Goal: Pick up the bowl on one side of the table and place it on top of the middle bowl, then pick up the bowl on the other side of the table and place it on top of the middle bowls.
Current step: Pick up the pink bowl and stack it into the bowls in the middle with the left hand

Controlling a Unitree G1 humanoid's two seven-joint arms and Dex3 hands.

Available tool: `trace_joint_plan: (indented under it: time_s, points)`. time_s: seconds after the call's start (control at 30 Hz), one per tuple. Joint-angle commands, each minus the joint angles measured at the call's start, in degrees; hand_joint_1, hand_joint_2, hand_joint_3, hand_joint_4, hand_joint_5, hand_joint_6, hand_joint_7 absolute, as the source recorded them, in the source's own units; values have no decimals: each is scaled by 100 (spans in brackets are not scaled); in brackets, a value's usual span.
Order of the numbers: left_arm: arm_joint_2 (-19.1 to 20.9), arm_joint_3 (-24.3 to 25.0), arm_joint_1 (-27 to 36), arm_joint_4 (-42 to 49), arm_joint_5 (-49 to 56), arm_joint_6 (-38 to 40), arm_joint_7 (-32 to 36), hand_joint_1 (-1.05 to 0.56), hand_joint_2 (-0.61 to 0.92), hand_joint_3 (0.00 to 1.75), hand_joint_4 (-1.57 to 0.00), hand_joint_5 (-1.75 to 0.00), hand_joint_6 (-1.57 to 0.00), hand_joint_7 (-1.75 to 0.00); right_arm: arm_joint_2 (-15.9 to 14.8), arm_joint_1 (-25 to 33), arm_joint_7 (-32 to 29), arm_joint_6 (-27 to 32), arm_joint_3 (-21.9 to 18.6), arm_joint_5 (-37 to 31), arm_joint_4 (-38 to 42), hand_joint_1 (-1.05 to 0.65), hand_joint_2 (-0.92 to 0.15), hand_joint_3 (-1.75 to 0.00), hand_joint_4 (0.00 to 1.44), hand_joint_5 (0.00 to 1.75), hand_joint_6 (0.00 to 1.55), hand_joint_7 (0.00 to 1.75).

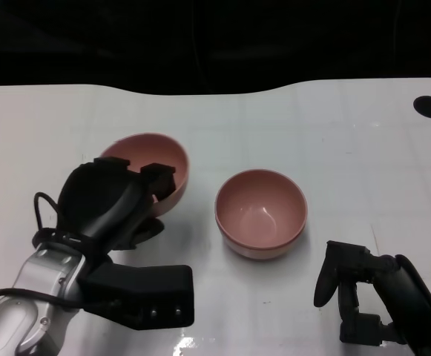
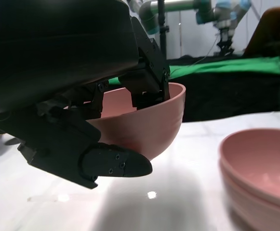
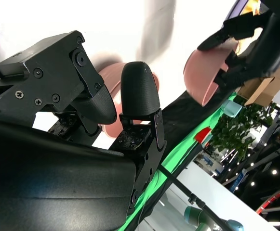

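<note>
pink bowl [image 1: 172, 159] tilted, lifted off counter [image 1: 349, 148], left of stacked bowls [image 1: 260, 213] | left hand [image 1: 115, 204] fingers [image 2: 147, 84] clamp its rim | right hand [image 1: 356, 285] empty, fingers [image 3: 139, 89] closed, near stack's right

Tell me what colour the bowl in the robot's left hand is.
Pink; the bowl held by the left hand shows best in the left wrist view.

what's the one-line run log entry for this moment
stage: second bowl lifted | left hand: grips tilted pink plastic bowl by rim | middle pink bowl stack: two nested | right hand: closed, empty
</note>
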Motion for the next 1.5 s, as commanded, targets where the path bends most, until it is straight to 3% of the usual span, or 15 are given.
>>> trace_joint_plan:
  time_s: [0.03,0.07,0.27,0.37,0.43,0.5,0.67,1.0,1.07,1.23,1.33,1.4,1.5]
  points:
    - [-86,35,-191,-86,-109,-107,131,-24,59,93,-79,-175,-86,-113,-41,31,-55,-68,-44,-9,-7,-5,-19,-165,96,175,82,154]
    - [-139,31,-232,-52,-146,-187,202,-24,59,94,-79,-175,-87,-111,-43,30,-57,-76,-45,-12,-1,-5,-18,-165,96,175,82,154]
    - [-457,-59,-548,259,-256,-537,479,-24,53,100,-82,-175,-79,-142,-35,47,-37,-36,-48,-11,-20,-5,-19,-164,95,175,83,154]
    - [-566,-117,-669,340,-271,-565,405,-24,52,102,-82,-175,-77,-146,-31,50,-18,-13,-42,2,-25,-4,-19,-164,95,175,83,154]
    - [-685,-185,-779,386,-286,-539,308,-25,55,96,-83,-169,-87,-120,-30,54,1,5,-34,12,-29,-4,-19,-164,95,175,83,154]
    - [-780,-236,-846,423,-304,-514,270,-25,56,95,-84,-168,-90,-113,-24,67,1,17,-21,0,-45,-4,-19,-164,95,175,83,155]
    - [-995,-424,-1029,664,-310,-604,319,-21,52,93,-83,-174,-86,-131,-7,78,-41,59,3,-82,-60,-4,-19,-164,95,175,83,155]
    - [-1065,-760,-1174,920,-296,-715,136,-22,54,82,-81,-173,-84,-123,-11,67,-52,57,0,-134,-64,-6,-18,-166,96,175,83,156]
    - [-1064,-815,-1210,972,-273,-709,53,-22,61,66,-81,-171,-85,-116,-16,71,-42,69,0,-131,-67,-6,-18,-167,96,175,83,156]
    - [-1127,-906,-1262,1151,-297,-699,-89,-22,64,58,-81,-174,-85,-116,-19,65,-59,55,11,-163,-45,-6,-18,-166,96,175,83,156]
    - [-1165,-933,-1258,1226,-406,-692,-282,-23,66,54,-83,-157,-88,-100,-13,83,-44,75,19,-150,-60,-7,-17,-166,96,175,83,156]
    - [-1193,-943,-1262,1282,-456,-689,-388,-24,73,39,-82,-139,-91,-75,-18,81,-40,58,20,-137,-49,-7,-17,-166,95,175,83,156]
    - [-1213,-958,-1274,1347,-489,-714,-399,-24,82,23,-79,-128,-94,-48,-25,68,-48,28,17,-135,-23,-7,-17,-166,95,175,82,156]
